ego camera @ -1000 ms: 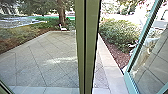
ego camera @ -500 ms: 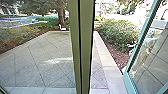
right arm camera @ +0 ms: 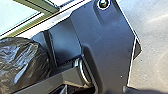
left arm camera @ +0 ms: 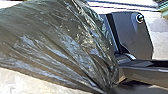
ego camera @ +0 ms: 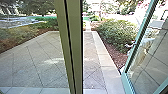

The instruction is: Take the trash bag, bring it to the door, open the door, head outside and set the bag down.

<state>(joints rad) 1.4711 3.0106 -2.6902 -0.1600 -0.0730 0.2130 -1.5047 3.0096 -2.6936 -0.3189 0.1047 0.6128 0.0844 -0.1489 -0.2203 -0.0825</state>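
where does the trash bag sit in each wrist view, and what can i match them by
left wrist view: the bag spreads wide beside the dark plate, its folds narrowing toward the jointed bar
right wrist view: the bag bulges between the jointed bar and the green frame
shared landmark: the robot's dark plate with its round fitting

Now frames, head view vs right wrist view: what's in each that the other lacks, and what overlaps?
Head view: leafy shrub, brown planting bed, the yard's paving with its diagonal joint lines.

Right wrist view: trash bag, dark, shiny and creased, beside the robot's own dark plate.

Both: glass with greenish framing and greyish ground. Can't tell if it's the same pane or the same patch of ground.
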